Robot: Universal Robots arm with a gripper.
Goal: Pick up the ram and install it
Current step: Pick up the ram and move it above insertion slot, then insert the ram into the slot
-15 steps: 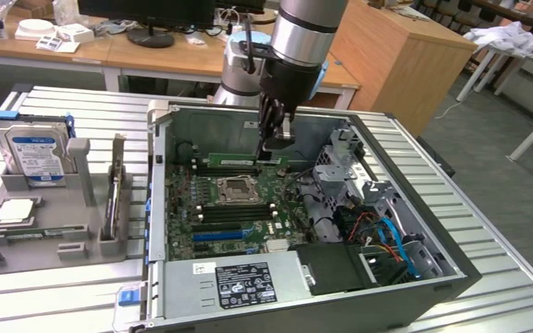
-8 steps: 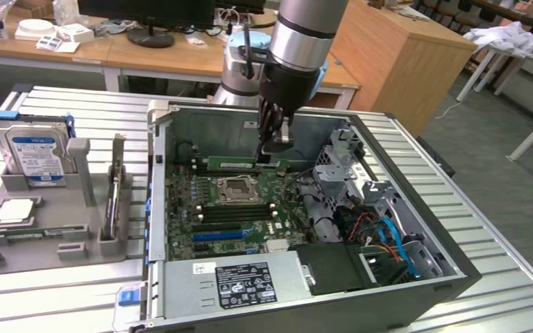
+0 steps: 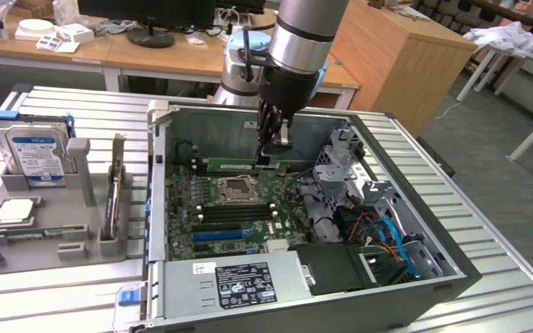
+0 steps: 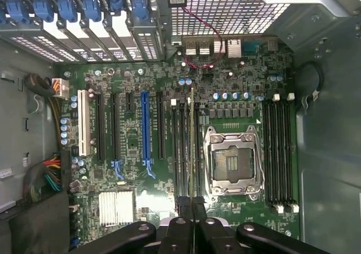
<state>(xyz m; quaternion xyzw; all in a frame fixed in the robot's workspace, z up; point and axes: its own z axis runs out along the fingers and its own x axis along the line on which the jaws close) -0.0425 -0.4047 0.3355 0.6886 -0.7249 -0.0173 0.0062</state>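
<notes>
Green and seen edge-on, the ram point(image 4: 192, 147) was clamped between the jaws of the gripper point(image 4: 193, 202), which were closed tight around its middle. We saw it inside the open computer case point(image 3: 452, 260), above the motherboard point(image 4: 130, 152) and lined up along the black slots just beside the CPU socket point(image 4: 232, 161). We could not tell whether it touched a slot. Outside the case, toward the exterior view's left edge of the slatted metal table point(image 3: 63, 300), a hard drive point(image 3: 37, 154) stood upright in a grey holder point(image 3: 49, 239).
</notes>
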